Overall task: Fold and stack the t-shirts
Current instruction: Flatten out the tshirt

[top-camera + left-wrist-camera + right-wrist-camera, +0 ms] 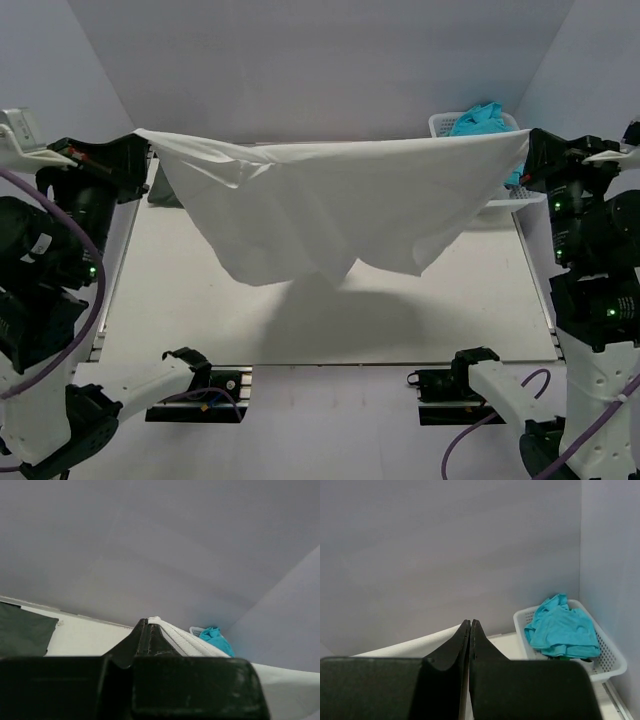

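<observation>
A white t-shirt [330,205] hangs spread in the air between both arms, its top edge taut and its lower part sagging above the table. My left gripper [141,141] is shut on the shirt's left corner, and the ribbed white hem [190,642] runs off its closed fingertips [142,630]. My right gripper [527,150] is shut on the right corner; white cloth [415,647] shows left of its closed fingers [476,635]. Bright teal t-shirts [480,120] lie bunched in the basket. A dark grey-green t-shirt [25,630] lies flat at the table's far left, mostly hidden in the top view.
The white lattice basket [610,665] stands at the back right corner of the table [180,310]. Grey walls close the back and both sides. The hanging shirt casts a shadow on the middle of the table.
</observation>
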You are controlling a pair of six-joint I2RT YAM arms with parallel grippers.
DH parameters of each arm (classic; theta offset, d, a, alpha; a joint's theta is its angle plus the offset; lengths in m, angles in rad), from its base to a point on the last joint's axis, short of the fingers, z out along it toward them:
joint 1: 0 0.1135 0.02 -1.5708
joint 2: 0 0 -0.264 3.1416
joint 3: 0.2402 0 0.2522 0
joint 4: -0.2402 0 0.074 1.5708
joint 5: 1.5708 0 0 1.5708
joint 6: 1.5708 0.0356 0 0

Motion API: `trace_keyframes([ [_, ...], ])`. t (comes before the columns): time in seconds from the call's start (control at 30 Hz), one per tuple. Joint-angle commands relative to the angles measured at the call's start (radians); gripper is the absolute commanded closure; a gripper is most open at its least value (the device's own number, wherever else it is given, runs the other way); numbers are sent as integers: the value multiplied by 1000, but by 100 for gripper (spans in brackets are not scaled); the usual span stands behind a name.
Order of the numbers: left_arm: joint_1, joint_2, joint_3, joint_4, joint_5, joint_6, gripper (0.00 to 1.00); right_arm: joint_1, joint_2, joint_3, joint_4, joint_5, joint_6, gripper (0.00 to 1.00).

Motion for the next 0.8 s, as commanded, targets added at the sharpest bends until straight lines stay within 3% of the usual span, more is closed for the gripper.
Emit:
trace_keyframes([
  [0.0, 1, 99, -20, -13, 9, -6, 100, -5, 49, -8, -55, -46, 21, 100],
  [0.13, 3, 239, -148, -41, -44, -63, 100, -8, 173, -75, -109, -155, 61, 100],
  [0.23, 12, 375, -273, -64, -85, -134, 100, -5, 255, -266, -44, -253, 101, 100],
  [0.33, 61, 466, -429, -55, -33, -186, 100, -7, 344, -438, 44, -348, 119, 100],
  [0.47, 113, 601, -526, -44, 22, -241, 100, -2, 538, -514, 52, -384, 119, 100],
  [0.57, 133, 643, -581, -30, 32, -241, 100, -2, 637, -517, 58, -381, 101, 63],
  [0.6, 133, 656, -592, -18, 32, -241, 100, -2, 649, -514, 66, -382, 95, 45],
  [0.77, 152, 675, -632, 19, 44, -241, 100, -4, 654, -514, 29, -369, 87, 24],
])
